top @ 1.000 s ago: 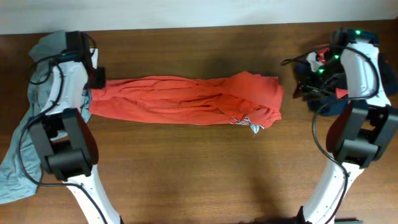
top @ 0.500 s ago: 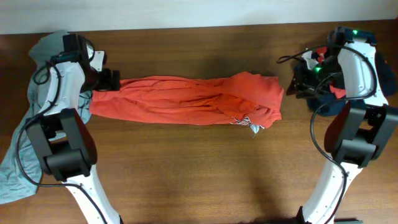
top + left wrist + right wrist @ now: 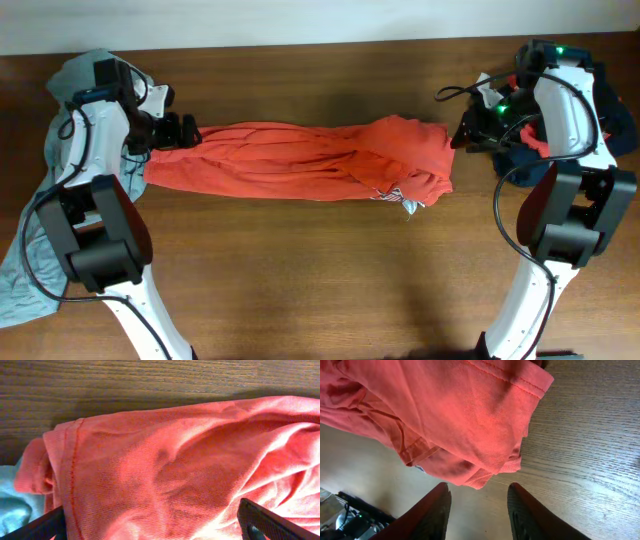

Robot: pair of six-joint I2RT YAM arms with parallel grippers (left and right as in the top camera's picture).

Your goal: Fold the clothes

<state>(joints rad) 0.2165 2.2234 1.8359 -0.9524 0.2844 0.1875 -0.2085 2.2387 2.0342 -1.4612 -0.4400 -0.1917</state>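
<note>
A red-orange garment (image 3: 300,160) lies folded into a long band across the middle of the wooden table. My left gripper (image 3: 190,132) is open over its left end; the left wrist view shows the red cloth (image 3: 170,465) between the spread fingers (image 3: 155,527). My right gripper (image 3: 462,137) is open just off the garment's right end. In the right wrist view its fingers (image 3: 479,510) hang over bare wood, with the hemmed corner of the red cloth (image 3: 465,415) just ahead of them.
A pale grey-green garment (image 3: 40,220) lies on the table's left side behind the left arm. A dark blue and red pile of clothes (image 3: 540,150) sits at the right edge behind the right arm. A small white tag (image 3: 408,206) pokes from the garment's lower right.
Both grippers have moved inward toward the garment's two ends, the left one to the right and the right one to the left. The garment has not moved.
</note>
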